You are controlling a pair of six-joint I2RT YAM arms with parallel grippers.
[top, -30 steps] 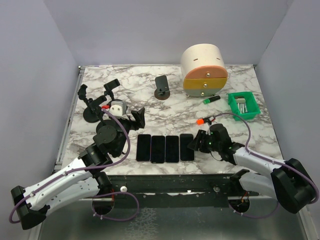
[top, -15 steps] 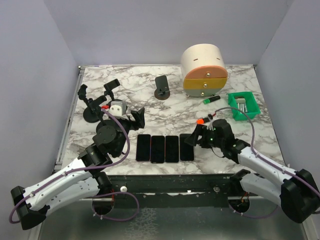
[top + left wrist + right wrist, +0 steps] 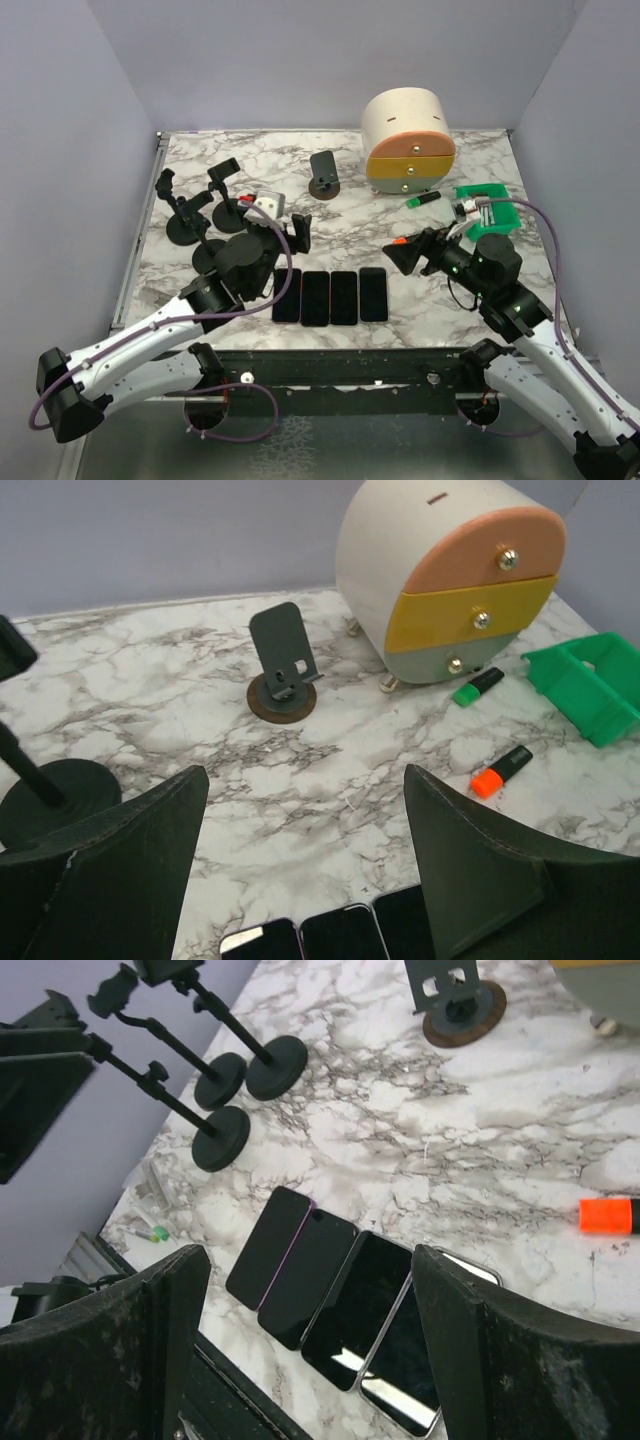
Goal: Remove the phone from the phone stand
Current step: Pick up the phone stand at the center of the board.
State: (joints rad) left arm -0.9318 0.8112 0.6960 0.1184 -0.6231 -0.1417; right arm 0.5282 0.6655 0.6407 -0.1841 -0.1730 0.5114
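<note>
Marble table (image 3: 270, 160), phones (image 3: 330, 297) lining near edge, left hand (image 3: 305, 780) and right hand (image 3: 310, 1255) released

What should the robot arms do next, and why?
Probably ease the right gripper back and rest. Both it and the left gripper are open and empty, four phones already lie flat in a row, and the small stand at the back holds nothing.

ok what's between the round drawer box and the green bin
A green marker lies between the drawer box and the green bin, seen in the top and left wrist views.
</note>
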